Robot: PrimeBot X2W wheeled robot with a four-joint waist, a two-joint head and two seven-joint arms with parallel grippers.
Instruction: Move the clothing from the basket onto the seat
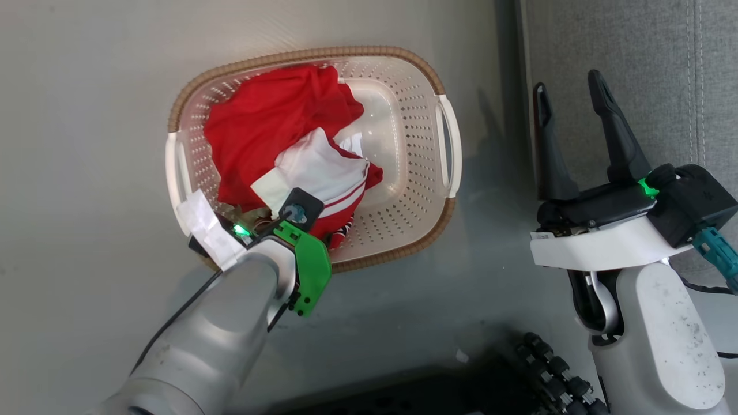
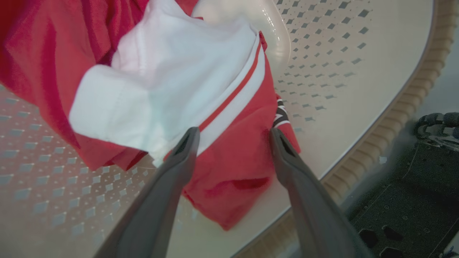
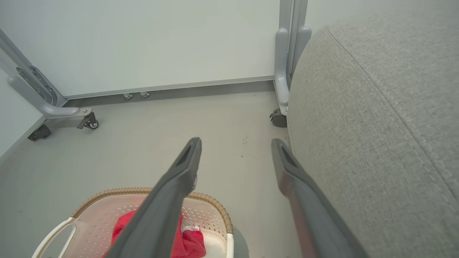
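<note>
From my head, the clothing (image 1: pixel 271 127) lies heaped in the basket (image 1: pixel 300 56) on the floor, with the seat (image 1: pixel 634 57) to my right. My right claw (image 1: pixel 568 86) hangs spread and empty beside the seat.

Along my left wrist, my left claw (image 2: pixel 233 133) is spread, its tips either side of a red fold inside the basket, not yet pinching.

Along my right wrist, the seat's rounded corner rises beside the spread fingers.

I judge nothing is transferred yet; both garments are left to move.

Jersey lettering (image 2: pixel 281 115) largely under folds
</note>
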